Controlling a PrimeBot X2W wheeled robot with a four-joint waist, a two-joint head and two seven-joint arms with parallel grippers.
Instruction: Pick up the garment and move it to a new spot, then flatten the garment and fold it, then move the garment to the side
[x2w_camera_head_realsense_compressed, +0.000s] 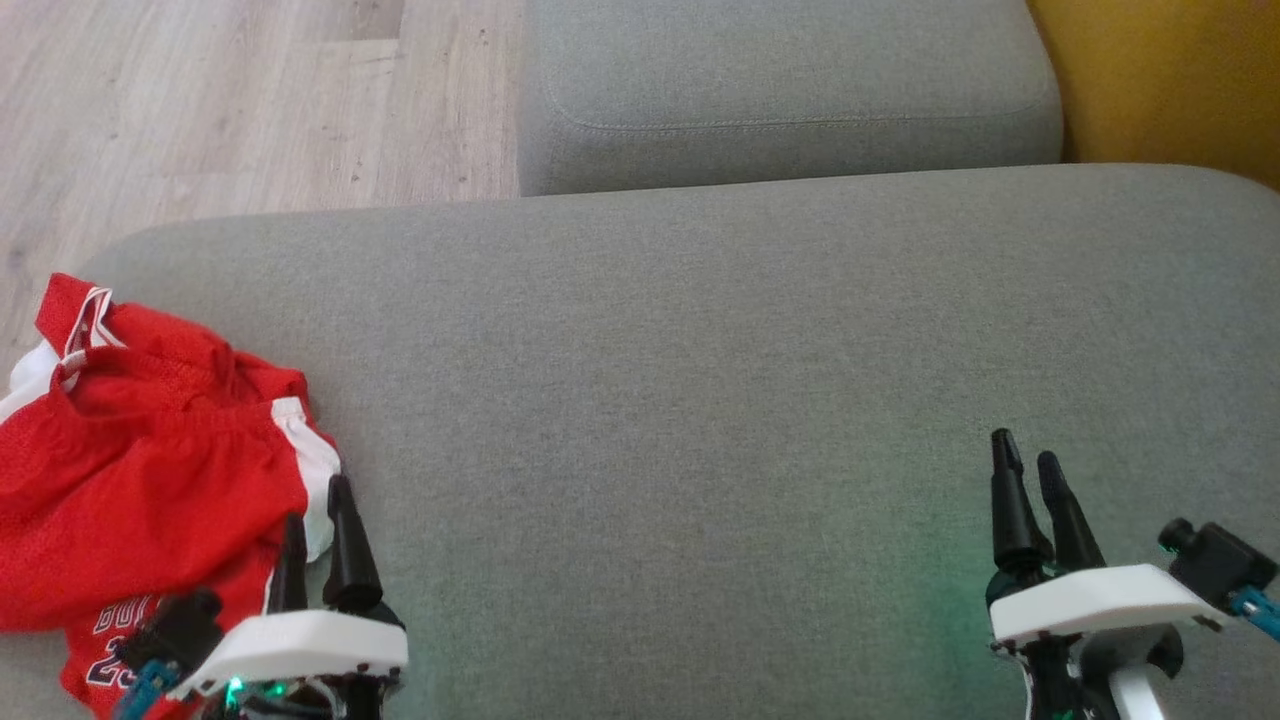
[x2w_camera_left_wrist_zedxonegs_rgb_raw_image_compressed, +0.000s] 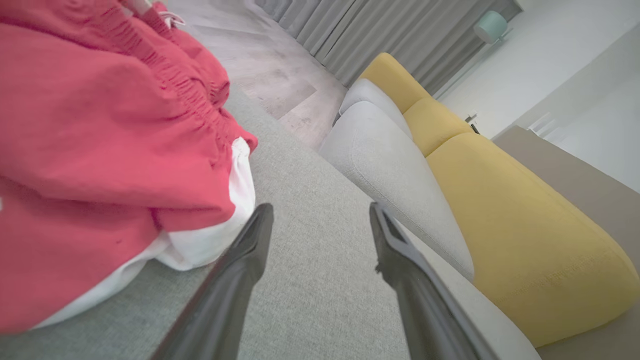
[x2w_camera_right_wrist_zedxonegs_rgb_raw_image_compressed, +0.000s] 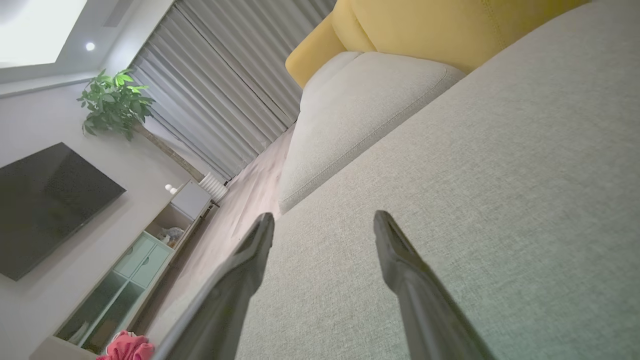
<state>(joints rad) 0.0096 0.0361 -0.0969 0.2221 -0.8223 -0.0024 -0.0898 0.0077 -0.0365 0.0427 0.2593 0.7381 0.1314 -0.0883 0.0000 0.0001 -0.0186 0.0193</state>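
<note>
Lower left, the left claw (x2w_camera_head_realsense_compressed: 317, 503) is hanging wide and empty at the crumpled shorts' (x2w_camera_head_realsense_compressed: 150, 470) edge, seemingly lining up a grab, while the right claw (x2w_camera_head_realsense_compressed: 1025, 450) is idling wide, lower right.

Red garment (x2w_camera_head_realsense_compressed: 140, 470) with white side stripes, grey couch cushion (x2w_camera_head_realsense_compressed: 760, 400), yellow backrest (x2w_camera_left_wrist_zedxonegs_rgb_raw_image_compressed: 520, 210)

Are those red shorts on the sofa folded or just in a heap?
In a heap. The red shorts lie bunched and creased at the left end of the grey cushion, waistband rumpled, white trim turned over.
</note>
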